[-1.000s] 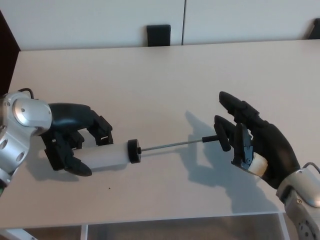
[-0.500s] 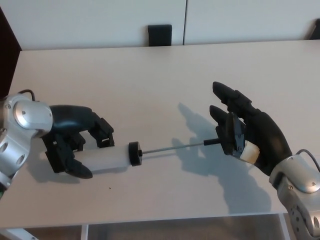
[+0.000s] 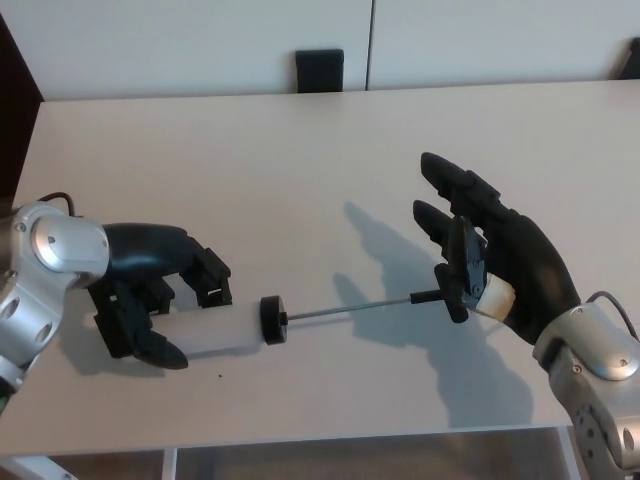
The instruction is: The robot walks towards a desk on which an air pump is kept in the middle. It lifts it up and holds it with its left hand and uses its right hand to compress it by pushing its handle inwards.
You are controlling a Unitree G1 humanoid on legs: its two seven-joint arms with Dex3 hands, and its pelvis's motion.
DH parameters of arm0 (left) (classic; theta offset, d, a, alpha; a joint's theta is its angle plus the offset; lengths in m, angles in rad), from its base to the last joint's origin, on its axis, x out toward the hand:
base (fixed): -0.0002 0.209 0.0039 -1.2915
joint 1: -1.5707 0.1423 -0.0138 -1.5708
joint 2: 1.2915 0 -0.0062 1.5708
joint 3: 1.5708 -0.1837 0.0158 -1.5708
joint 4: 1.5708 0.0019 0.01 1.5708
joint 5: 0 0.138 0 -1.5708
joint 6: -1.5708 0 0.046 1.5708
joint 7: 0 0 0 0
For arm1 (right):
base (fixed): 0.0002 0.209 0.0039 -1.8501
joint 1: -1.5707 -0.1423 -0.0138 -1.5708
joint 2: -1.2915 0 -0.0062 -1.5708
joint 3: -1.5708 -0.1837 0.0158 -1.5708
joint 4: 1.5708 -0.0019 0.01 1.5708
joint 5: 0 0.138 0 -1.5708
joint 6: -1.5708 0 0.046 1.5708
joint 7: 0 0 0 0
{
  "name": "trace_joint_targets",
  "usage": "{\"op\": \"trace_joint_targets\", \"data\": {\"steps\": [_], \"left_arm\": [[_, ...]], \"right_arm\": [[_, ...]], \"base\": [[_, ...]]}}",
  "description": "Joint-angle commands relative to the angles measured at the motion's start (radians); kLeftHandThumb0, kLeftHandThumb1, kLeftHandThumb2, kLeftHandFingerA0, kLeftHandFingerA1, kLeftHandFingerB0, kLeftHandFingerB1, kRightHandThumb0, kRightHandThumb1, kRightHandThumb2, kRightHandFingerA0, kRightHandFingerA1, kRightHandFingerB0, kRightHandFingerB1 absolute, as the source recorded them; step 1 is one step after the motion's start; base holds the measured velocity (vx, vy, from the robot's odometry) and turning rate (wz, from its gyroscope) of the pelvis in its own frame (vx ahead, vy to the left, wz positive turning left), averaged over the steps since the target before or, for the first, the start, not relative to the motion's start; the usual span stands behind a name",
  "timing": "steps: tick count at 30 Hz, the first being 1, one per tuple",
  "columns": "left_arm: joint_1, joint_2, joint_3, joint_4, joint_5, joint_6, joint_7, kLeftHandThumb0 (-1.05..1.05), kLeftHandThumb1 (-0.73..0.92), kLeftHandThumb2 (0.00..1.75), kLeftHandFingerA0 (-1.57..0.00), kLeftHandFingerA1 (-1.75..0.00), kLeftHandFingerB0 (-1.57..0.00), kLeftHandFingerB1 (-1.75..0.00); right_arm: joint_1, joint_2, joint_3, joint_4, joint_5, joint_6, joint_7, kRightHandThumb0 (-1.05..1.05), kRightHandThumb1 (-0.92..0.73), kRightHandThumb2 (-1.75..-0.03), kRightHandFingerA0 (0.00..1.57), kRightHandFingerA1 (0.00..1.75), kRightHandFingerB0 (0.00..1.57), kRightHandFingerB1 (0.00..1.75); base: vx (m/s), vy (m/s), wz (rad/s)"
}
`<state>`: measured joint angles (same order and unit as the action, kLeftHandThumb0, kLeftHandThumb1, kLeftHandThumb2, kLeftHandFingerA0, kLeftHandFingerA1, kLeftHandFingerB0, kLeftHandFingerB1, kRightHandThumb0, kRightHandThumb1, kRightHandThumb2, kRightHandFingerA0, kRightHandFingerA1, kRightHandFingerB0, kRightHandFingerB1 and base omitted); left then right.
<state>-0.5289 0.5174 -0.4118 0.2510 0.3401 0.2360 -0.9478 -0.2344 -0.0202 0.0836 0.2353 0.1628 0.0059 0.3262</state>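
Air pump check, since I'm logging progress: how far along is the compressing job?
Done: the left hand is shut on the air pump, holding its white barrel. In hand: the right hand, fingers apart, rests against the handle. Left: the push itself, as the rod is almost fully extended above the desk.

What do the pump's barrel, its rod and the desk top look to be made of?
The barrel looks like whitish, slightly translucent plastic with a matte finish and a black plastic-looking end cap. The rod is thin, grey and catches light, so probably metal. The desk top is a smooth, pale beige matte surface, likely laminate, though this can't be confirmed.
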Motion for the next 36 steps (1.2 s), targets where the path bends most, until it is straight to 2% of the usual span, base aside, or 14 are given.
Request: {"op": "trace_joint_targets", "data": {"steps": [1, 12, 20, 27, 31, 36], "left_arm": [[-0.012, 0.006, -0.002, -0.011, 0.002, 0.026, -0.004, -0.17, 0.68, 0.92, -0.96, -1.48, -0.77, -1.31], [-0.027, 0.007, -0.004, 0.002, 0.005, 0.0, 0.006, -0.15, 0.65, 0.93, -0.96, -1.48, -0.79, -1.28], [-0.043, 0.008, -0.009, -0.005, 0.005, 0.007, -0.004, -0.15, 0.7, 0.9, -0.93, -1.51, -0.78, -1.3], [-0.049, 0.015, -0.006, 0.012, 0.004, -0.018, 0.001, -0.17, 0.64, 0.94, -0.97, -1.42, -0.81, -1.25], [-0.055, 0.007, -0.014, 0.006, 0.008, -0.016, 0.0, -0.16, 0.7, 0.89, -0.97, -1.48, -0.79, -1.28], [-0.062, -0.008, -0.02, -0.002, 0.009, -0.005, 0.004, -0.15, 0.68, 0.93, -0.93, -1.51, -0.79, -1.27]], "right_arm": [[0.0, 0.009, -0.011, 0.012, 0.011, 0.003, 0.004, -0.85, -0.85, -1.14, 0.0, 0.16, 0.0, 0.13], [-0.014, 0.019, -0.026, 0.074, 0.011, -0.016, 0.017, -0.86, -0.85, -1.14, 0.0, 0.15, 0.0, 0.12], [-0.023, 0.012, -0.046, 0.122, 0.008, -0.02, 0.019, -0.85, -0.86, -1.15, 0.0, 0.15, 0.0, 0.11], [-0.026, 0.004, -0.062, 0.144, 0.002, -0.033, 0.017, -0.85, -0.85, -1.15, 0.0, 0.17, 0.0, 0.13], [-0.036, 0.016, -0.061, 0.141, 0.005, -0.037, 0.023, -0.85, -0.85, -1.14, 0.0, 0.16, 0.0, 0.13], [-0.047, 0.035, -0.057, 0.142, 0.008, -0.041, 0.019, -0.86, -0.85, -1.14, 0.0, 0.16, 0.0, 0.12]], "base": [[0.0, 0.0, 0.0], [0.0, 0.0, 0.0], [0.0, 0.0, 0.0], [0.0, 0.0, 0.0], [0.0, 0.0, 0.0], [0.0, 0.0, 0.0]]}}
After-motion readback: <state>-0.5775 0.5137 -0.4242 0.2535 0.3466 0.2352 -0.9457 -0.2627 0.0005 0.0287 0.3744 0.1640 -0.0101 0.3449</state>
